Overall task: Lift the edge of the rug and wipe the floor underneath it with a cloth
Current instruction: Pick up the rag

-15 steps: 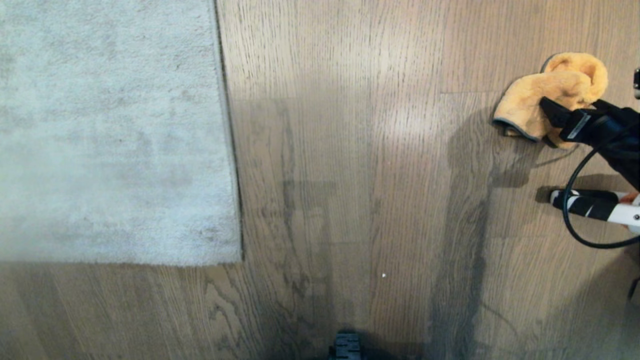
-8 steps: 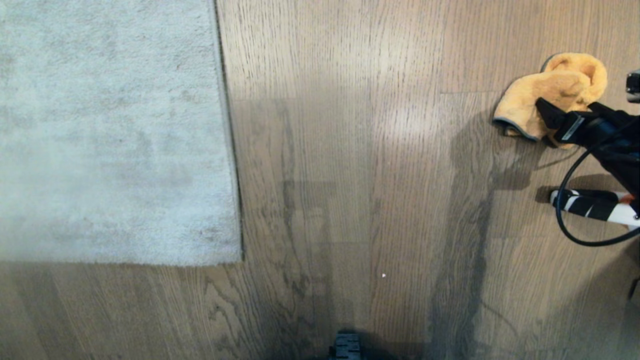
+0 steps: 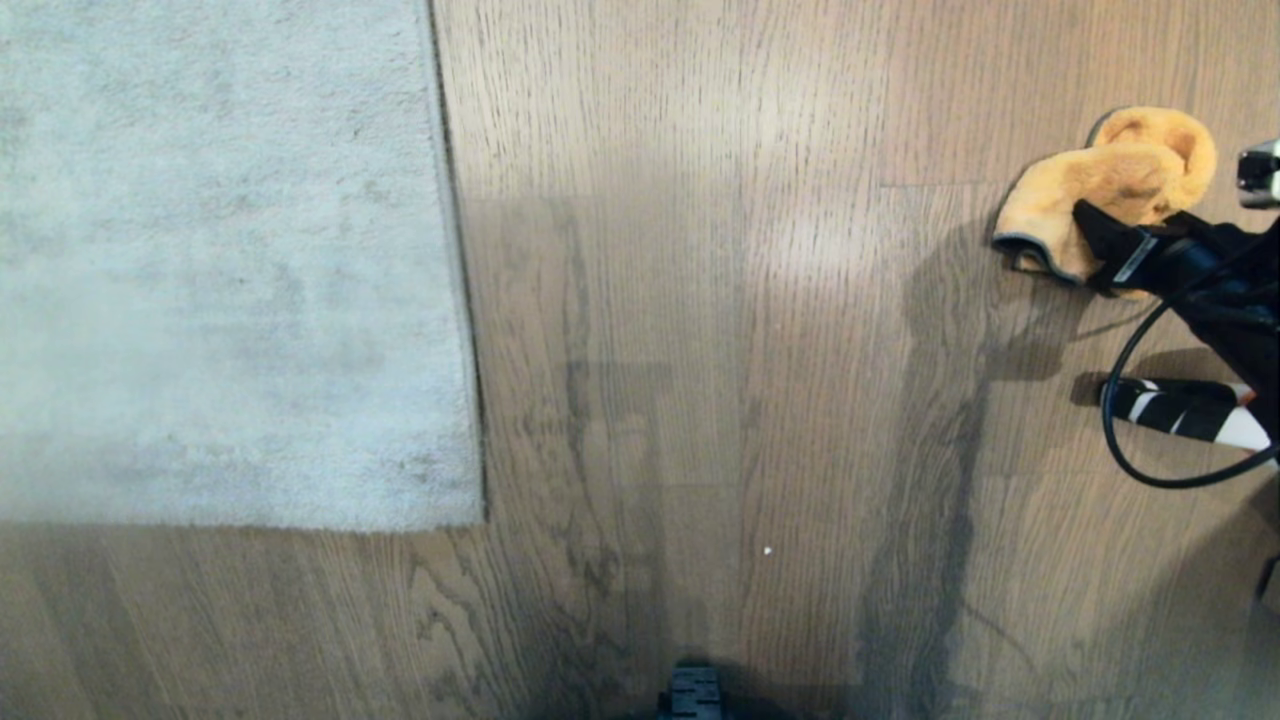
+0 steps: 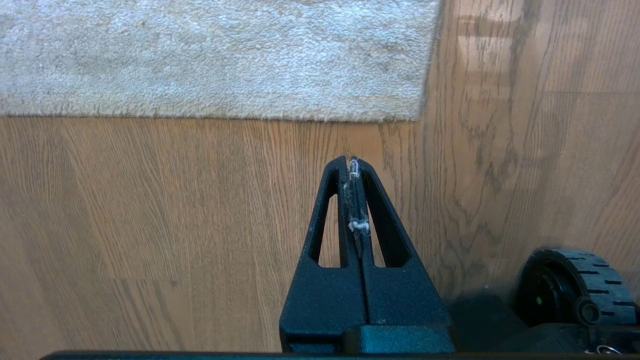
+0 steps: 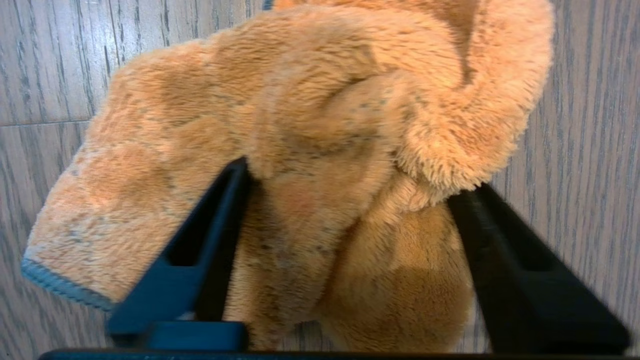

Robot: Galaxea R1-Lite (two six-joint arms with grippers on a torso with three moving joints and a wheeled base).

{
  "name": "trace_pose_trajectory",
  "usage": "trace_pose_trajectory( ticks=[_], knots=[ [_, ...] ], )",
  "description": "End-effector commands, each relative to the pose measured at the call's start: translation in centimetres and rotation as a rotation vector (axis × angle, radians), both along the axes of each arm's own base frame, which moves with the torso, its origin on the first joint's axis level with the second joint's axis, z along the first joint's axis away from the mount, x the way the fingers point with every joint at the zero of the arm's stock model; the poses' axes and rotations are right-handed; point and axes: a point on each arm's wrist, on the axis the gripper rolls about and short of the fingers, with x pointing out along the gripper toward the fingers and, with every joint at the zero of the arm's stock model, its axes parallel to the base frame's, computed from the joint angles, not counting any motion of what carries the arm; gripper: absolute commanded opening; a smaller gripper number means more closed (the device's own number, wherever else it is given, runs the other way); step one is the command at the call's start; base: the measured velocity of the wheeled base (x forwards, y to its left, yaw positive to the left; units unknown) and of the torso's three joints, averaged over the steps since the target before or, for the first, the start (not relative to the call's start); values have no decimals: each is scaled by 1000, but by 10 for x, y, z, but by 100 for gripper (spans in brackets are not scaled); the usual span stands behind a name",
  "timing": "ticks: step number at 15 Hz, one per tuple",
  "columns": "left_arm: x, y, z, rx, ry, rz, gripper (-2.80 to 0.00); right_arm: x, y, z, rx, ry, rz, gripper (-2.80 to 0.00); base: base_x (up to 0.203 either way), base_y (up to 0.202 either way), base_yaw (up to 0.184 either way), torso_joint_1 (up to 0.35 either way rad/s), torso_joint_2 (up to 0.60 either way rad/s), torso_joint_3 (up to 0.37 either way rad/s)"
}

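Observation:
The fluffy orange cloth lies bunched on the brown wooden floor at the far right. My right gripper reaches down onto it. In the right wrist view its jaws stand open astride the cloth, and a thick fold fills the right gripper from finger to finger. The pale grey rug lies flat at the left, its straight rug edge ending in a square corner. My left gripper hangs shut over bare planks just short of the rug edge, with lint stuck between its fingers.
A black-and-white striped object lies on the floor below the cloth, with a black cable looping across it. A wheel of the base shows beside the left gripper. A tiny white speck lies mid-floor.
My right gripper has pressed a little further down onto the cloth, and the cloth's left end has drawn in slightly. The rug and the left arm have not moved.

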Motion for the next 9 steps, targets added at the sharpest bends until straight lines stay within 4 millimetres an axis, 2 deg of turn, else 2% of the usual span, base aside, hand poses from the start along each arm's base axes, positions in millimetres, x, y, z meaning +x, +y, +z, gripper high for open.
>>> trace_pose_trajectory(
  ticks=[1,9],
  knots=[
    [0,0,0,-1,0,1,-280,0,0,0,0,-3,0,-280,0,0,0,0,0,0],
    [0,0,0,-1,0,0,-280,-3,1,0,0,-2,2,-280,0,0,0,0,0,0]
  ],
)
